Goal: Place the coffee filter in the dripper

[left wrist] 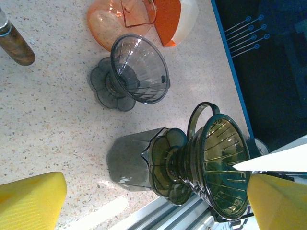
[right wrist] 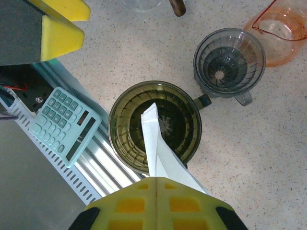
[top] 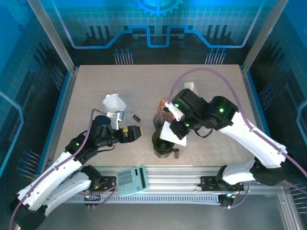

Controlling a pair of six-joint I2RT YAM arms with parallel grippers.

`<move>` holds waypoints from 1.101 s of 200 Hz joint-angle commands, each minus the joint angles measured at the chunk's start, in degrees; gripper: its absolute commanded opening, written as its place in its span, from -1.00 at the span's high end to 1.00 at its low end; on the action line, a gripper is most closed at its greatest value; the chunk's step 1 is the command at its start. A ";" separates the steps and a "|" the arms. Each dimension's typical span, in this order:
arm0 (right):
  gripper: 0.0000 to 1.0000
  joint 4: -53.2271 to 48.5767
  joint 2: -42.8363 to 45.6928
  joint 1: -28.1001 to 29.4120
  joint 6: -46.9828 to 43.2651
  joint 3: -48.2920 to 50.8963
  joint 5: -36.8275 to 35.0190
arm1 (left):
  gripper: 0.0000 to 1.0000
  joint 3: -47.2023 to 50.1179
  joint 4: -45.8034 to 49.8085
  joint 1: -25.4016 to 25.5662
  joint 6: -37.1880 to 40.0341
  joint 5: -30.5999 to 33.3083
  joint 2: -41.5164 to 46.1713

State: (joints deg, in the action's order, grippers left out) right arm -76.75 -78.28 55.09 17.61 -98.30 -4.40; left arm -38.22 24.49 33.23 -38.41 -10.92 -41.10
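Observation:
The white paper coffee filter is pinched flat in my right gripper, which is shut on it. Its free tip hangs over the mouth of the dark green dripper, slightly left of centre. In the top view the filter and right gripper sit just above the green dripper. The left wrist view shows this dripper resting on a dark glass vessel, with the filter's tip at its rim. My left gripper stands open to the dripper's left, holding nothing.
A grey dripper and an orange pitcher stand just beyond the green one. A teal calculator lies on the front rail. A translucent container and a small brown object are behind the left gripper.

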 commanded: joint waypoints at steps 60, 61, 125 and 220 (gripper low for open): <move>1.00 1.39 -11.08 3.85 -2.41 -3.24 0.78 | -0.96 -0.75 -0.93 0.47 0.38 -4.18 1.97; 1.00 1.59 -11.14 3.87 -2.40 -3.14 0.83 | -0.96 -0.74 -0.93 0.49 0.41 -4.19 1.98; 1.00 11.08 -13.48 4.05 -1.28 5.46 2.22 | -0.97 -0.47 -1.29 0.50 -0.43 -6.23 2.31; 0.85 16.32 -11.74 4.07 0.30 10.27 1.77 | -0.82 2.38 -8.24 7.30 2.99 -14.65 1.47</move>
State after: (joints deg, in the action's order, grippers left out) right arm -62.08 -91.53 58.57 16.67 -89.27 -3.38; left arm -37.65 19.07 36.99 -38.46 -21.96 -39.33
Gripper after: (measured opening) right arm 0.059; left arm 0.881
